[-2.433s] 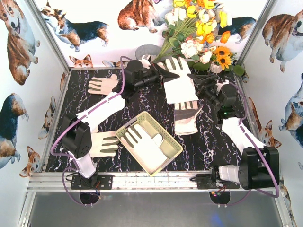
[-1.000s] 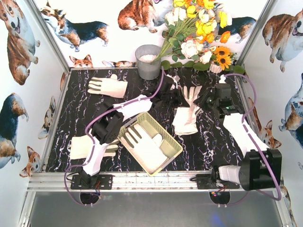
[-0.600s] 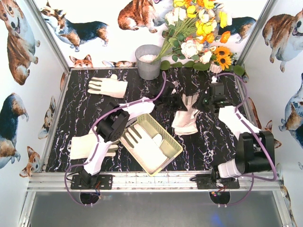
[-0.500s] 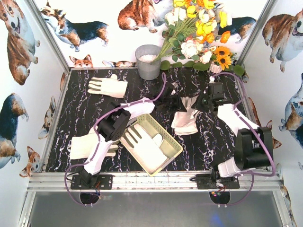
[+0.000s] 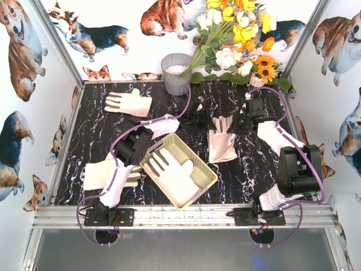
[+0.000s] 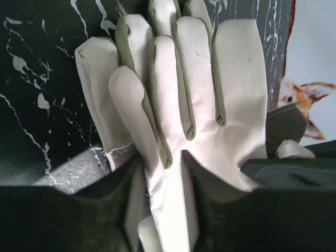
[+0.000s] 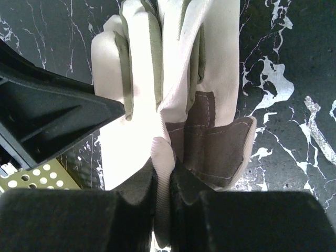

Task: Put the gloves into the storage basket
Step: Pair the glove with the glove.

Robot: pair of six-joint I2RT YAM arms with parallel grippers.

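Table (image 5: 96,135): black marble top, everything sits on it.

Flower bunch (image 5: 237,28): well beyond the storage basket (image 5: 198,158), far-right of it, against the back wall.

Left arm (image 5: 127,149) reaches across the basket's far-left corner. Right arm (image 5: 282,147) comes in well to the basket's right.

The basket sits skewed between the two arms. I also see its perforated corner in the right wrist view (image 7: 31,176).

Stacked gloves (image 5: 221,141): two overlapping gloves, flat on the table just beyond the basket's far-right side and not in it. Their fingers point away from the basket. Both wrist cams see them (image 6: 210,89) (image 7: 157,79).

Packed glove (image 5: 172,175): flat inside the basket, fingers toward its far-left end.

Near-left glove (image 5: 101,175): on the table just left of the basket, partly under the left arm.

Far-left glove (image 5: 128,103): well beyond the basket, off to the left.

Grey bucket (image 5: 176,73): straight beyond the basket at the back edge. There is something white inside, but I can't tell what.

Left gripper (image 5: 204,120) (image 6: 163,173): at the stack's basket-side edge. Its jaws stand apart with a fold of cloth lying between them. I can't tell whether the pads touch it.

Right gripper (image 5: 240,121) (image 7: 164,181): on the stack's side away from the basket, jaws pinched tight on a thin fold of the stacked gloves.
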